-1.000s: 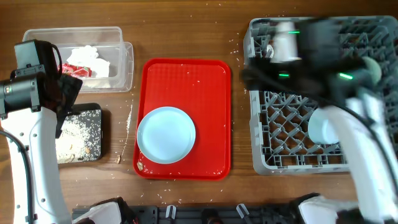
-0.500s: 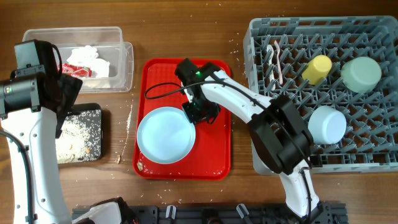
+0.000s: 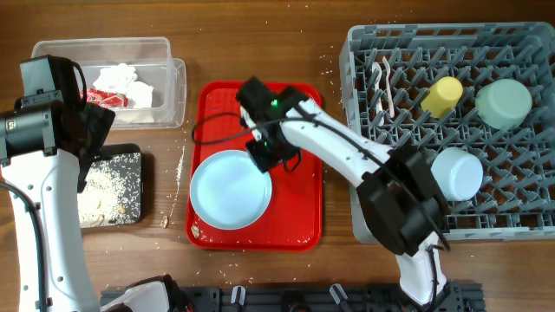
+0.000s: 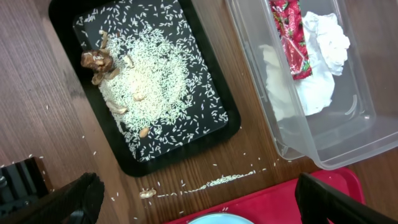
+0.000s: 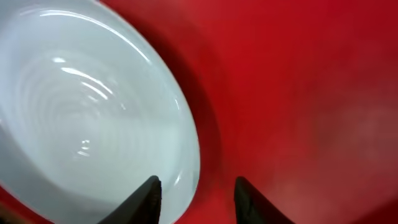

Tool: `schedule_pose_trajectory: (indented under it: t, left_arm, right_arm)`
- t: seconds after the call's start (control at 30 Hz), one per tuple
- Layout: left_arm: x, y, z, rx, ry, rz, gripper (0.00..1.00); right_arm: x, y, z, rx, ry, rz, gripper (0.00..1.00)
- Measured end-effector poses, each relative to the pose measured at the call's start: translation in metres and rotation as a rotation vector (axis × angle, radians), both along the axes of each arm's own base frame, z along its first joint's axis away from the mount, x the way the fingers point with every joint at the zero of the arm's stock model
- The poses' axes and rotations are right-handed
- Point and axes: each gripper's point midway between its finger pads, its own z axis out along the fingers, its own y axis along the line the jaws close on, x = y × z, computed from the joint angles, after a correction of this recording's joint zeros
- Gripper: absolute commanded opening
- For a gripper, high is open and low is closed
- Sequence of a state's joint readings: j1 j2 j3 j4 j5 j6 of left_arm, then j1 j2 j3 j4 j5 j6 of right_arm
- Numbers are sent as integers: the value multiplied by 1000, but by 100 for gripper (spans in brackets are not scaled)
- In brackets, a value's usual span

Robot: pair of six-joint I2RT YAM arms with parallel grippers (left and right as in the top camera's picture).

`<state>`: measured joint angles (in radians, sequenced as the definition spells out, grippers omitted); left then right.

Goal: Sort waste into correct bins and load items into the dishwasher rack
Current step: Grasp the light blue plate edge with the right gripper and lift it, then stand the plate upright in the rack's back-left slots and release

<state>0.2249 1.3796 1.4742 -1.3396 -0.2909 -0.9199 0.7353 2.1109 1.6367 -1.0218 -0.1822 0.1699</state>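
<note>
While right gripper [image 5: 196,185] is hovering spread astride plate's [image 3: 227,192] far-right rim on red tray [image 3: 299,113], left gripper [image 4: 199,190] is hanging spread above table near black tray [image 3: 132,165] holding rice [image 4: 155,87]. Napkin [image 3: 123,78], wrapper [image 3: 106,99] lying in tub [image 3: 165,52]. Cup [image 3: 442,94], saucer [image 3: 504,102], bowl [image 3: 457,172], spoon [image 3: 381,82] sitting in rack [image 3: 520,221], right.

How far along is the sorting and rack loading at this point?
Done: napkin and wrapper lie in the clear tub, rice in the black tray; cup, saucer, bowl and spoon sit in the rack. In hand: the open right gripper straddles the rim of the plate on the red tray. To do: racking the plate, plus stray grains on the table.
</note>
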Motion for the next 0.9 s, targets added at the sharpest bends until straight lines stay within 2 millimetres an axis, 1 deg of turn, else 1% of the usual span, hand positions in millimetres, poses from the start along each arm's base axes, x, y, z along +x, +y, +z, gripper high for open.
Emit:
schedule_pose_trajectory:
  t: [0.03,0.07,0.13,0.17,0.2,0.27,0.37,0.4,0.47,0.5,0.57,0.6,0.63,0.67,0.7,0.73,0.77,0.8,0.87,0.9]
  left_arm:
    - [0,0,0,0,0,0,100]
    - [0,0,0,0,0,0,100]
    - [0,0,0,0,0,0,100]
    - [0,0,0,0,0,0,100]
    - [0,0,0,0,0,0,100]
    - [0,0,0,0,0,0,100]
    - [0,0,0,0,0,0,100]
    - [0,0,0,0,-1,0,100]
    - [0,0,0,0,0,0,100]
    - [0,0,0,0,0,0,100]
    - [0,0,0,0,0,0,100]
    - [0,0,0,0,0,0,100]
    - [0,0,0,0,0,0,100]
    - [0,0,0,0,0,0,100]
    - [0,0,0,0,0,0,100]
    - [0,0,0,0,0,0,100]
    - [0,0,0,0,0,0,100]
    - [0,0,0,0,0,0,100]
    - [0,0,0,0,0,0,100]
    - [0,0,0,0,0,0,100]
  right_arm:
    - [-4,0,-7,-4,4,16,31]
    - [-9,-1,-13,-9,9,27,31]
    - [-13,-4,-22,-15,14,30,23]
    - [-13,-5,-25,-15,15,28,16]
    - [-14,-6,-29,-18,19,24,5]
    - [-16,-7,-35,-29,34,-8,4]
    - [-15,-9,-32,-38,48,-69,4]
    - [-14,-11,-28,-48,60,-92,4]
    - [-5,-20,-14,-65,68,-140,4]
    - [10,-29,-1,-66,45,-178,4]
    - [66,-81,56,-91,-110,-331,4]
    - [87,-108,85,-90,-196,-403,4]
    - [107,-144,120,-103,-307,-491,4]
    - [116,-174,145,-124,-388,-558,4]
    - [121,-214,176,-177,-491,-646,4]
    - [121,-238,193,-212,-547,-700,4]
    - [122,-262,204,-271,-598,-759,4]
    - [123,-280,208,-331,-632,-811,4]
    - [126,-299,214,-410,-691,-874,4]
    - [132,-305,217,-432,-739,-903,4]
